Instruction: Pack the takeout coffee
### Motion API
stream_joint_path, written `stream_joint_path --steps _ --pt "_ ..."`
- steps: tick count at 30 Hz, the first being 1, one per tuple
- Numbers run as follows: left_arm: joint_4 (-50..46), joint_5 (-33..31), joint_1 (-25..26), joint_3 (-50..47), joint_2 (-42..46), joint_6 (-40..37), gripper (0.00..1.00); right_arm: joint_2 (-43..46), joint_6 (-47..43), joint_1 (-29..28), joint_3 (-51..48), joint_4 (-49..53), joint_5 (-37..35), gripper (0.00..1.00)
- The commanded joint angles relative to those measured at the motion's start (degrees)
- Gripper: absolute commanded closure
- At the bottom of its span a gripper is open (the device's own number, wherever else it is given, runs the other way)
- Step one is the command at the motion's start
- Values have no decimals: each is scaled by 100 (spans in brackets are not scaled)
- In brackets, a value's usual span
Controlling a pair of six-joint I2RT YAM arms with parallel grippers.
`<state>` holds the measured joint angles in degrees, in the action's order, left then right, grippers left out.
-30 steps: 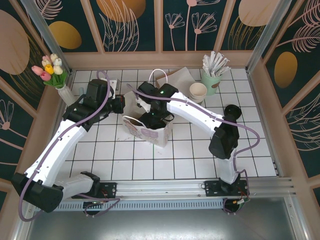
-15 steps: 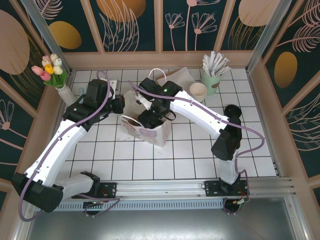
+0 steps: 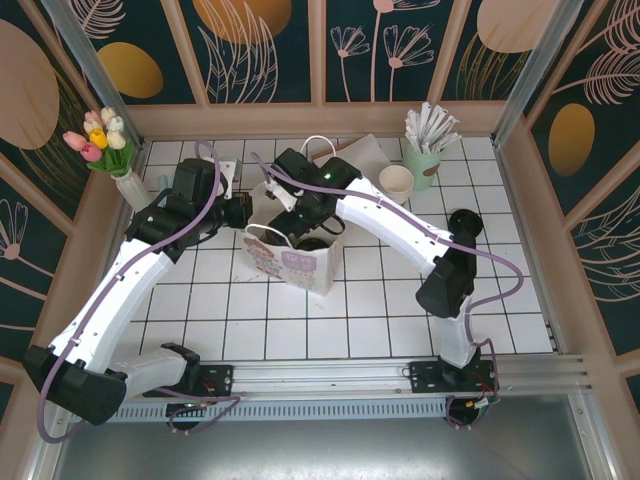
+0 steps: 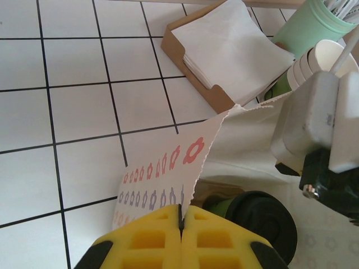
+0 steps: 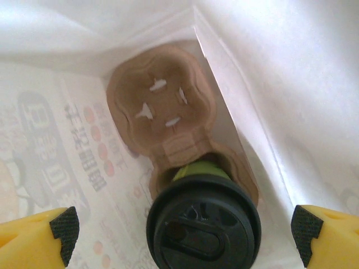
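There is one takeout coffee (image 5: 203, 227), one paper bag (image 3: 295, 265), and one brown cardboard carrier (image 5: 162, 101) with two pockets. The coffee stands upright inside the bag, seated in the carrier's nearer pocket, its black lid on top and a sliver of green cup showing beneath; the other pocket is empty.

Two arms reach in from the near edge. The left arm stretches forward to the bag's left side, and the left gripper (image 4: 180, 221) is pinched tight on the bag's scalloped top edge, with paper between the yellow fingers. The right arm bends over from the right and points its wrist straight down into the bag's mouth. The right gripper (image 5: 185, 230) is spread wide, one black-padded fingertip on each side of the lid and clear of it (holding nothing).

Behind the bag on the white tiled table (image 3: 400, 300) sit one tray of white napkins (image 4: 224, 50), one stack of cream cups (image 3: 396, 182) and one mint green holder (image 3: 422, 165) of white wrapped sticks. One vase of tulips (image 3: 100, 140) stands in the far left corner. The bag's walls close in around the right gripper on all sides.
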<state>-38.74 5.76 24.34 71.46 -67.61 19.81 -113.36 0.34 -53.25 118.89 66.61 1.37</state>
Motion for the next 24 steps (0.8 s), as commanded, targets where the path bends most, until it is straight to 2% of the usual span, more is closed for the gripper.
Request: stream_joint_path --steps 1,6,15,18,21,24 --pt "186 -43 -21 7 -58 5 100 44 7 -31 233 -38 -47 1" --pt "152 -202 -21 38 -76 7 100 606 -132 -28 -99 -392 -10 1" --pt "110 -582 -17 84 -129 285 100 2011 -449 59 -1188 -1897 60 1" --pt "111 -664 -17 126 -136 395 100 2565 -482 70 -1703 -2526 358 1" --pt "90 -761 -21 182 -188 586 100 3208 -298 70 -2313 -3202 537 1" --pt "120 -829 -18 175 -220 779 100 3946 246 70 -3004 -3867 256 1"
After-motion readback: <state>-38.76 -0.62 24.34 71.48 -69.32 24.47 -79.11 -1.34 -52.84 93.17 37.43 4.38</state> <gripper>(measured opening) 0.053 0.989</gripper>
